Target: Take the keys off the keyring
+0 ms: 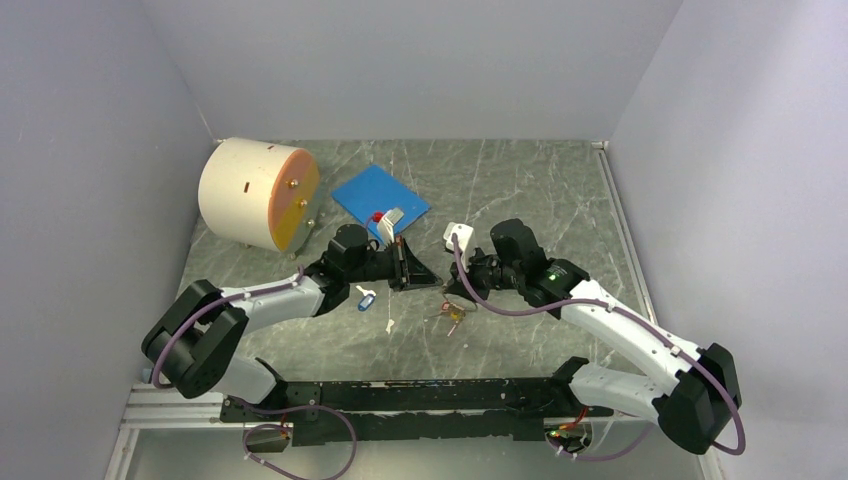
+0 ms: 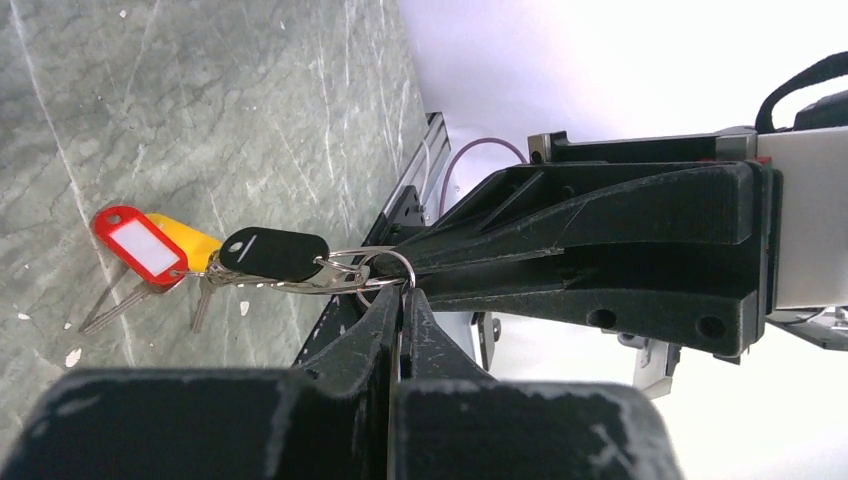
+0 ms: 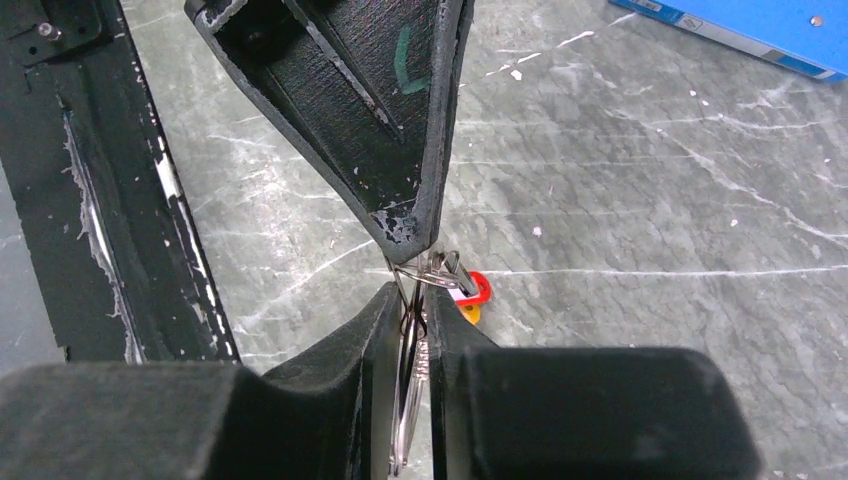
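The keyring (image 2: 400, 256) is a thin silver loop held in the air between both grippers. My left gripper (image 2: 404, 295) is shut on its lower edge. My right gripper (image 3: 413, 300) is opening at the ring (image 3: 410, 400) from the opposite side, and its black fingers (image 2: 560, 240) meet the left ones tip to tip. A black-headed key (image 2: 272, 253), a red tag (image 2: 140, 245), a yellow tag (image 2: 190, 240) and silver key blades hang off the ring. In the top view the bunch (image 1: 452, 316) shows just below the two fingertips (image 1: 440, 280).
A blue square pad (image 1: 370, 192) lies behind the grippers. A white and orange cylinder (image 1: 258, 193) stands at the back left. A small blue-and-white tag (image 1: 366, 297) and a white scrap (image 1: 390, 325) lie on the table. A black rail (image 1: 420, 395) runs along the near edge.
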